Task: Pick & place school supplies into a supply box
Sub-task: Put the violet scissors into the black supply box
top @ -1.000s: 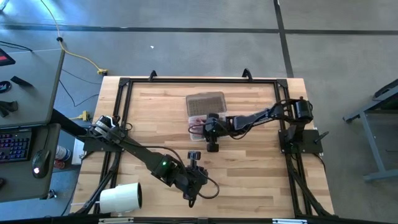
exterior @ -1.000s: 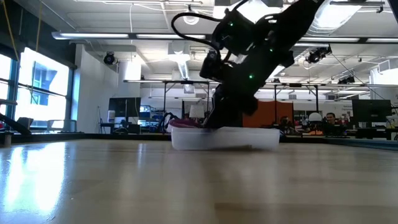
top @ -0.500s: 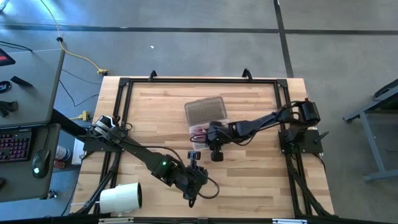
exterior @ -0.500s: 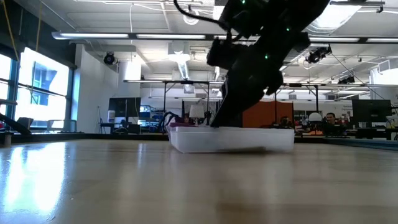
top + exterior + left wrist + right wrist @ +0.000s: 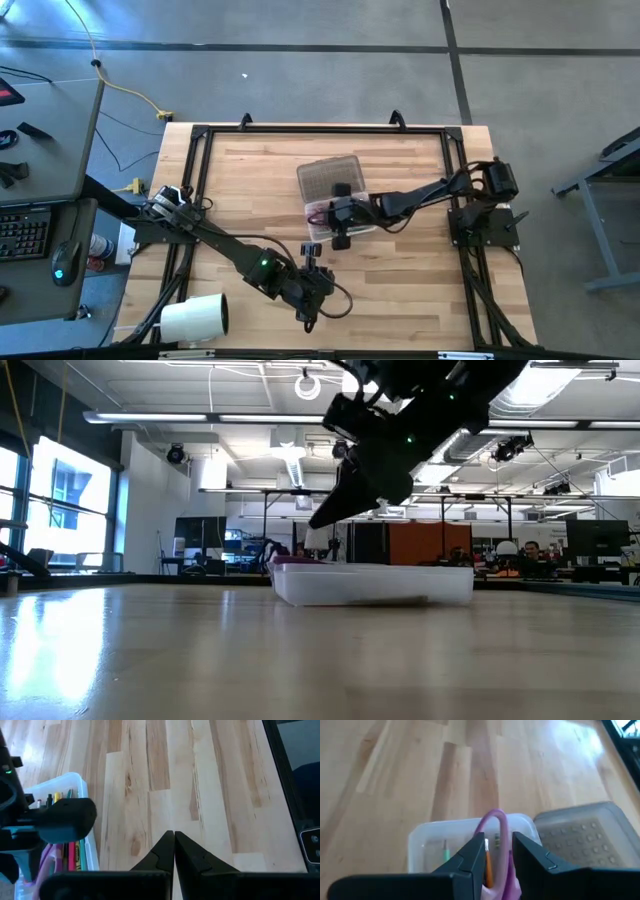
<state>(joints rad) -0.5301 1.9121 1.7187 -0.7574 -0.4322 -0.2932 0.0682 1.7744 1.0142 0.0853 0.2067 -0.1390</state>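
Pencils and pens (image 5: pixel 70 854) lie inside your small clear plastic pencil case (image 5: pixel 322 213) at mid-worktop, with the purple-handled scissors (image 5: pixel 496 836) among them, one purple loop standing up above the rim. The case's ribbed greyish lid (image 5: pixel 328 177) lies open flat on its far side. Your right claw (image 5: pixel 498 851) hovers just above the case, fingers slightly parted around the scissor loop with small gaps showing on both sides. Your left claw (image 5: pixel 174 851) waits near the worktop's (image 5: pixel 420 275) near edge, fingers pressed together, holding nothing, right of the big white cylinder roll (image 5: pixel 194 317).
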